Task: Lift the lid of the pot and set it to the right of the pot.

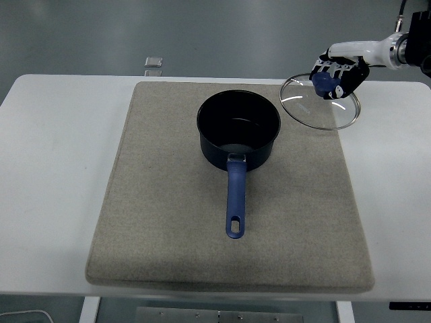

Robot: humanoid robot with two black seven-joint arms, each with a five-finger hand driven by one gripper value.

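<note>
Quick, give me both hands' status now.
Left hand: not in view.
Right hand: closed on the glass lid by its knob, right of the pot.

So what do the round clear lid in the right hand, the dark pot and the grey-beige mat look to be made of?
Round clear lid: apparently glass with a thin metal rim; the mat shows through it, and its knob looks blue. Dark pot: likely coated metal, with a glossy dark inside and a blue, probably plastic handle. Grey-beige mat: seemingly felt or woven fabric, matte and fibrous. Right hand grips the knob.
</note>
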